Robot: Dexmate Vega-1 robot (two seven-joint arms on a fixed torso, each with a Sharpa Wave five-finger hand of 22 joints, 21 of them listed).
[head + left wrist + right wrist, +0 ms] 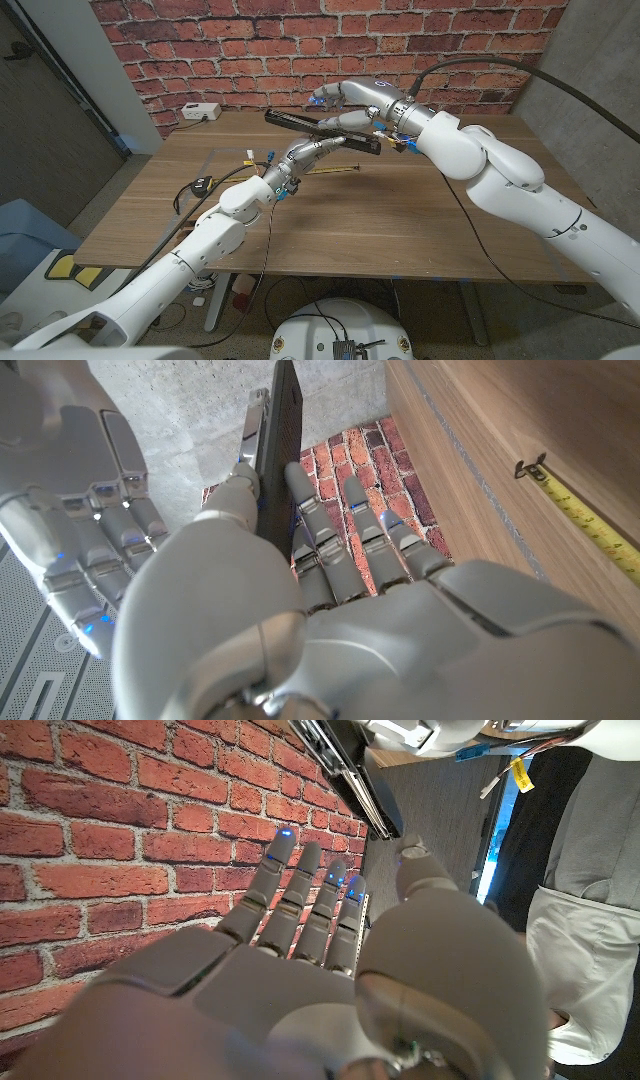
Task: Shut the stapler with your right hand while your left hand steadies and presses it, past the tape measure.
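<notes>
I have my left hand (322, 150) gripping the long black metal stapler (318, 129), thumb and fingers pinching its body above the wooden table (400, 215). My right hand (348, 96) hovers just beside it, fingers straight, slightly apart, holding nothing. The yellow tape measure blade (590, 525) lies on the tabletop nearby.

Red brick wall (200, 40) behind wooden table (400, 230), grey panel (590, 90) (right side), grey floor (130, 175)

We see even, moderately bright indoor light from above in the head view, with soft shadows under the arms on the desk (400, 220) and no harsh glare. Straight lines bow slightly toward its edges. In both wrist views the near hand is soft and out of focus, with pale sheen on its shell, while the brick wall (110, 840) stays sharper.
</notes>
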